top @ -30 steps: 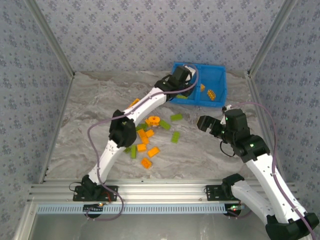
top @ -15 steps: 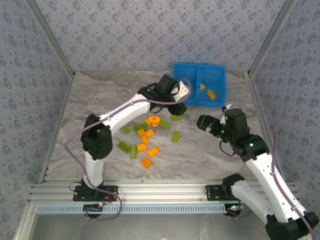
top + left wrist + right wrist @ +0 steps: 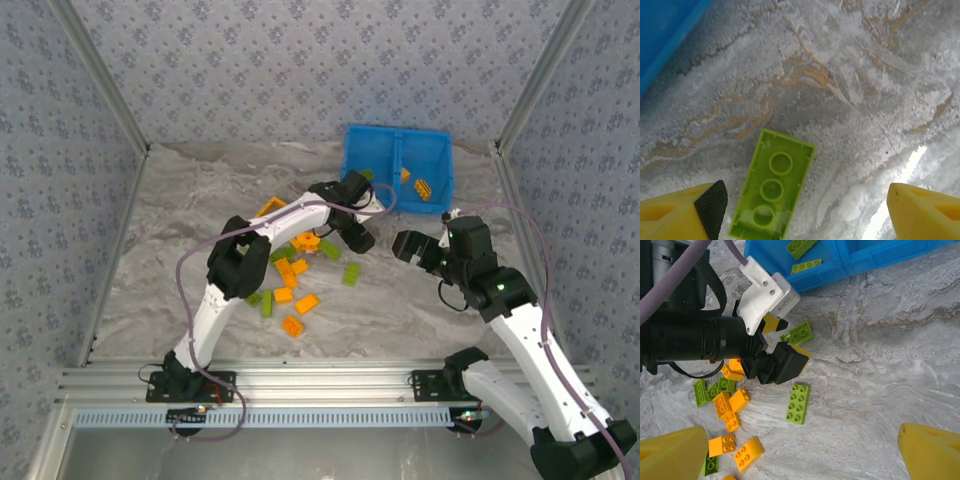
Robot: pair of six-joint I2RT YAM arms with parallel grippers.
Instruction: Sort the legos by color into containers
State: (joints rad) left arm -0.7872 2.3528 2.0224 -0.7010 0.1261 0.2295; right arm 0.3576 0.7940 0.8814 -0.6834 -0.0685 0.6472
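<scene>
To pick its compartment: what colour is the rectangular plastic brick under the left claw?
Lime green brick; left wrist view shows it best.

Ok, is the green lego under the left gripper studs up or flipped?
Flipped: in the left wrist view the lime green lego lies flat on the table, hollow underside and three round tubes facing up.

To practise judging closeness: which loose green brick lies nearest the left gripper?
The green brick on the table between the left gripper's open fingers, near the blue bin; the other green bricks lie farther off.
</scene>
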